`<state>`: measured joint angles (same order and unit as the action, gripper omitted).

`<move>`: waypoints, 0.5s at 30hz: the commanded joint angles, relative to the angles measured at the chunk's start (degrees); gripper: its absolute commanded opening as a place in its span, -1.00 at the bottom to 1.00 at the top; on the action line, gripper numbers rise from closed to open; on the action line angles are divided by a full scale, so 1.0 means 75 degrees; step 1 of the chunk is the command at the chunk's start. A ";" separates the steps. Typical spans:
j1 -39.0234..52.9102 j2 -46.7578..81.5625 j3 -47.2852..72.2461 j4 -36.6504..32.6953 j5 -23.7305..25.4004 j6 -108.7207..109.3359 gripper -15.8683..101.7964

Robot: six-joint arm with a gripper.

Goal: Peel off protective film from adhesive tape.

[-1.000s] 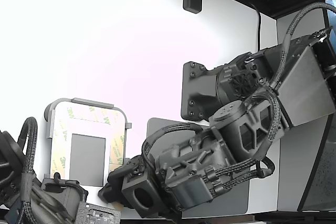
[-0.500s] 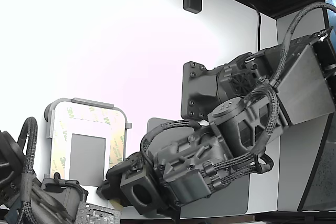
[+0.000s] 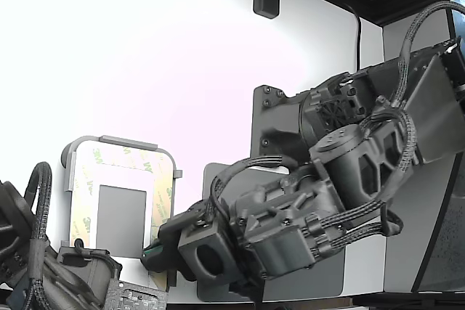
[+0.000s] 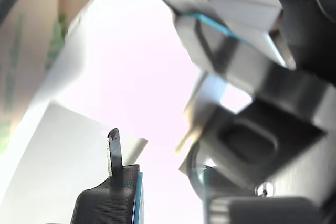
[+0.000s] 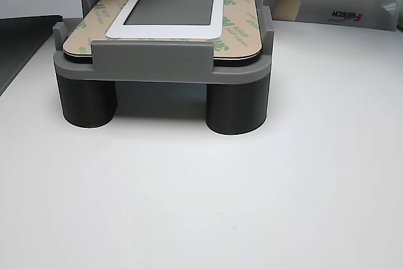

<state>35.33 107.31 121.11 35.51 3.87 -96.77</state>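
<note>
Compared with the earlier exterior frames, the arm's forward section sits slightly higher and further toward the exterior view's right, and a green-tinted tip now shows at its front end. The tool [image 3: 154,255] hovers just beside the lower right corner of the holder [image 3: 122,141], as the exterior view shows it. Its opening cannot be determined: the exterior view hides the tips behind the wrist housing, and the wrist view shows only one thin dark finger [image 4: 114,150] against an overexposed background. Nothing is visibly gripped.

The adhesive tape [image 5: 238,24] lies flat on the white plate [image 5: 167,31], framing a small grey rectangle [image 3: 121,210]. The protective film [image 3: 161,201], tan with green logos, covers every visible strip; no lifted corner can be confirmed. The holder stands on two dark cylindrical feet [image 5: 237,107] on the white surface [image 5: 201,206].

Procedure for this step, as judged from the present layout:
1. Bring the fingertip to the film corner nearest the tool at a shallow angle.
2. Catch only the liner edge, not the tape beneath.
3. Close firmly before pulling.
4. Peel low and along the strip; a steep pull may tear the thin liner or lift the plate from the holder.
</note>
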 commanded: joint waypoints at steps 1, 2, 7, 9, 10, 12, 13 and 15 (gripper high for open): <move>-0.0117 0.0879 -0.0117 0.0598 0.0129 0.0176 0.78; -0.0117 0.1137 -0.0117 0.0926 0.0199 0.0340 0.96; -0.0129 0.2379 0.0035 0.2168 0.0410 0.1148 0.90; -0.0316 0.2883 0.0141 0.2555 0.0527 0.1547 0.94; -0.0164 0.3129 0.0059 0.3129 0.0961 0.2543 0.97; -0.0340 0.3867 0.0398 0.3398 0.0703 0.2918 0.78; -0.0563 0.4430 0.0832 0.3047 0.0457 0.2824 0.86; -0.1008 0.5566 0.1863 0.2437 0.0000 0.3188 0.88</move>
<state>33.05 136.32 126.21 60.91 10.37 -76.46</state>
